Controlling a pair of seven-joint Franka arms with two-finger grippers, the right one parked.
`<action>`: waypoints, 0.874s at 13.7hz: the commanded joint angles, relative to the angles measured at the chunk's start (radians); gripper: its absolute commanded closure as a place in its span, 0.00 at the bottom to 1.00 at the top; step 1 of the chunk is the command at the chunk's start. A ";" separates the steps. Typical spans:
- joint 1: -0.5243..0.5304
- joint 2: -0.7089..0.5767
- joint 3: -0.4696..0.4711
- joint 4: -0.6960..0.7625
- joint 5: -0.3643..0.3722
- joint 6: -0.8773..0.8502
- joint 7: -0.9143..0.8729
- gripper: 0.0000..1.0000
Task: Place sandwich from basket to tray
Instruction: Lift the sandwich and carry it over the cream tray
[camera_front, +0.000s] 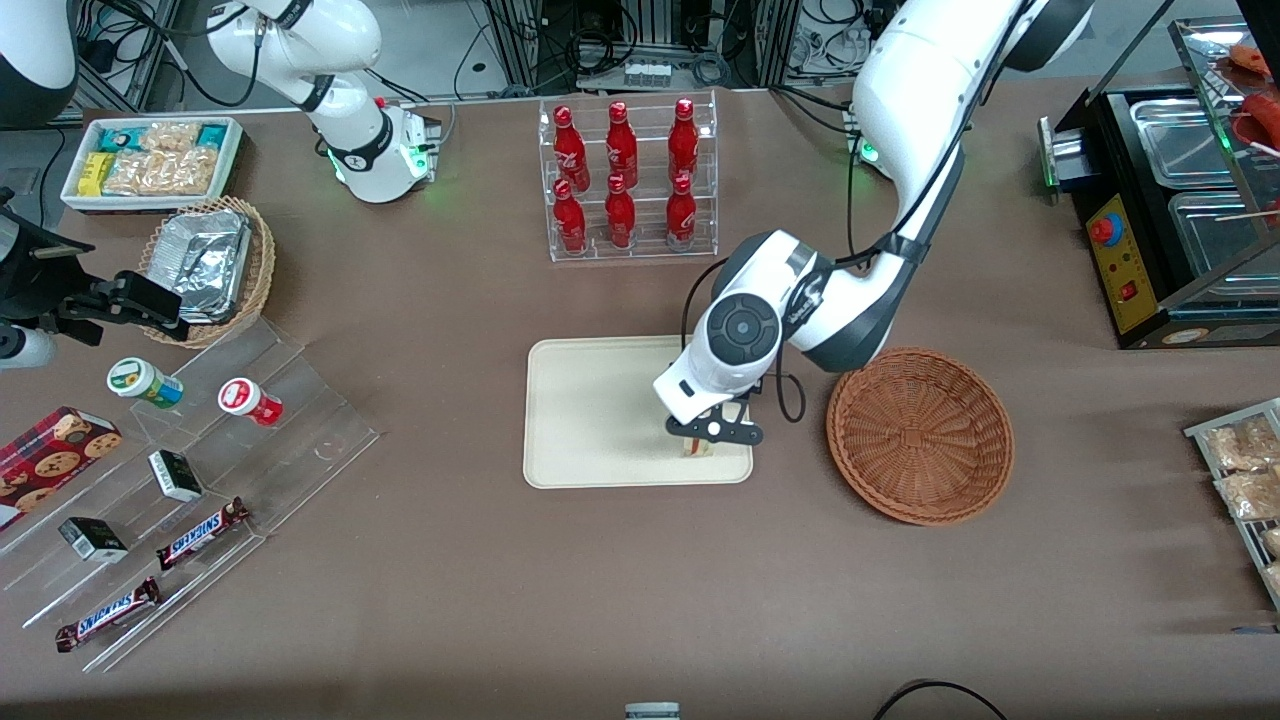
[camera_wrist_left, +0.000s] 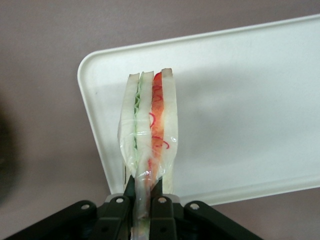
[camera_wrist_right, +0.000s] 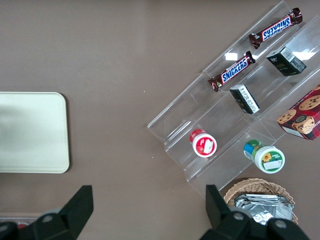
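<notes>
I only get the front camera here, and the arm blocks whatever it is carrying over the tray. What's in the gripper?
Observer: The gripper is shut on the sandwich; the wrist camera shows it pinched by one end, wrapped in clear film.
Operator: Which way is it turned?
Observer: It stands on edge, its red and green filling layers facing the wrist camera.
Operator: Is it really over the tray?
Observer: Yes, the tray fills the background under it, and the sandwich hangs near a rounded corner.
Operator: Is anything else on that tray?
Observer: The right wrist camera shows another corner of it, and that part is bare.
</notes>
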 joint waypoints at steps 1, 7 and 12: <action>-0.028 0.070 0.011 0.106 0.001 -0.018 -0.040 1.00; -0.042 0.130 0.016 0.146 0.004 0.025 -0.102 1.00; -0.044 0.144 0.016 0.140 0.039 0.027 -0.137 1.00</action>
